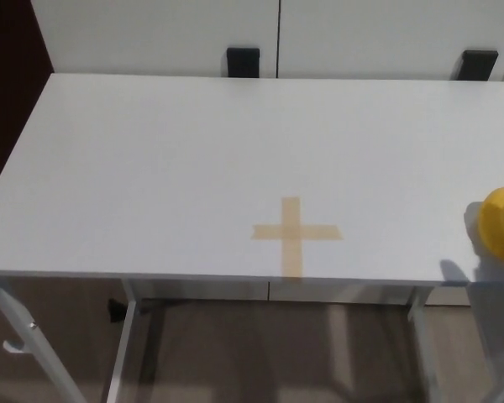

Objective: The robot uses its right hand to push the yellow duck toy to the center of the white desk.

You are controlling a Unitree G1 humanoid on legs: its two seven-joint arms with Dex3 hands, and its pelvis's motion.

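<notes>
Head view: looks down on desk point(151, 159), white top, near edge across the lower part.
Duck point(498, 225): yellow, on desk at far right, cut by the picture edge, close to the near edge.
Cross point(296, 234): tan tape, flat on desk, near the near edge, well left of duck.
Hands: left not seen; right just shows as a dark fingertip at the right edge, by the duck; how open the fingers are cannot be told.
Brackets point(243, 61): two black ones behind desk, against white panels.
Legs point(27, 344): white metal, under desk, over brown floor.
</notes>
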